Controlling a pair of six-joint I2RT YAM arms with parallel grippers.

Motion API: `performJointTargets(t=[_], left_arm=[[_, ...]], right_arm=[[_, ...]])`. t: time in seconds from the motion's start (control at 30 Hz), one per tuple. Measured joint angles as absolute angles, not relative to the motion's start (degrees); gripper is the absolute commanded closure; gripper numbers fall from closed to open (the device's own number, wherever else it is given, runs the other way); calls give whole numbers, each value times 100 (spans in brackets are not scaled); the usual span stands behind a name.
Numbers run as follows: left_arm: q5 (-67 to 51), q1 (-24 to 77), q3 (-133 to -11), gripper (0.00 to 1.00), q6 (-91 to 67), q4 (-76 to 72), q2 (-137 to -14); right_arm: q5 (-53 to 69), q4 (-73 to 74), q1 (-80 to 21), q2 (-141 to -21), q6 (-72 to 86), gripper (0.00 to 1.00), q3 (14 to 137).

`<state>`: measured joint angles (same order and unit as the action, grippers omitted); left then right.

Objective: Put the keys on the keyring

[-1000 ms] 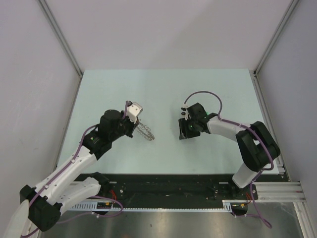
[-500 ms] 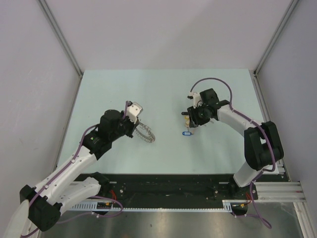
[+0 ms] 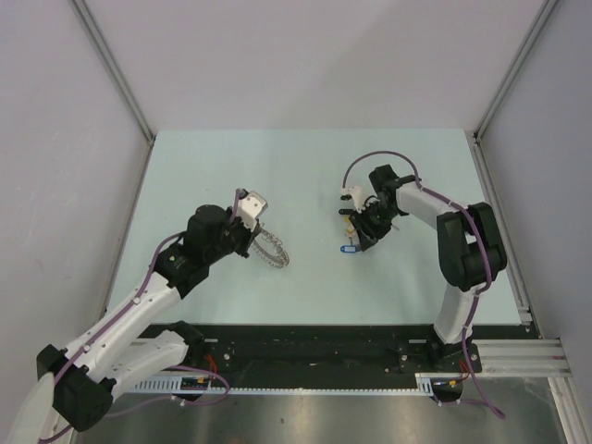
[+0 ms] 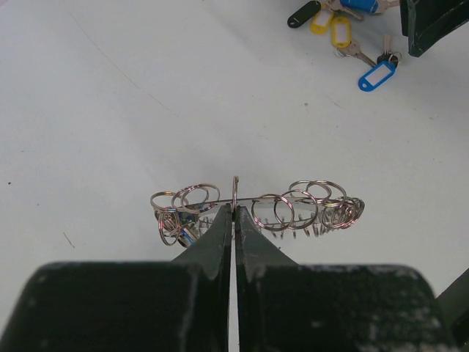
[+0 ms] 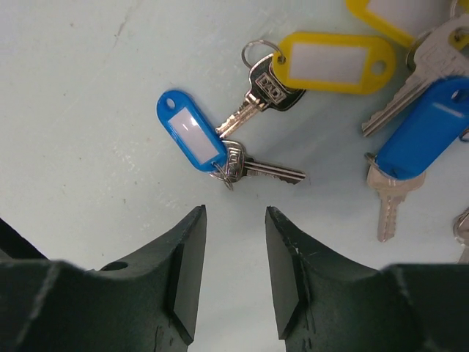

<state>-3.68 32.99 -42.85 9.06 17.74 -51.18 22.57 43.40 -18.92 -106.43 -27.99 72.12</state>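
The left jaws were clenched on the keyring (image 4: 256,209), pinching one thin wire of its coiled rim so that the ring spread out to either side of them, well apart from the keys (image 4: 344,29). The keys lay loose in a small cluster on the bench (image 3: 277,166). The right jaws hung parted just above them, grasping nothing, with a blue-tagged key (image 5: 192,139) and a yellow-tagged key (image 5: 333,62) lying just beyond their tips.
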Motion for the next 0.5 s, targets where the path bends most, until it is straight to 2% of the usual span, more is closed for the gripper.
performJointTargets(t=[0.33,0.5], left_arm=[[-373,3301,-4285,100,908,1774,-5120],[-373,3304,-4285,100,908,1774,-5120]], right_arm=[[2504,4700,-1949,-11157,-3308,60,7863],[2580,4890,-2021,-11445,-3393,66,8058]])
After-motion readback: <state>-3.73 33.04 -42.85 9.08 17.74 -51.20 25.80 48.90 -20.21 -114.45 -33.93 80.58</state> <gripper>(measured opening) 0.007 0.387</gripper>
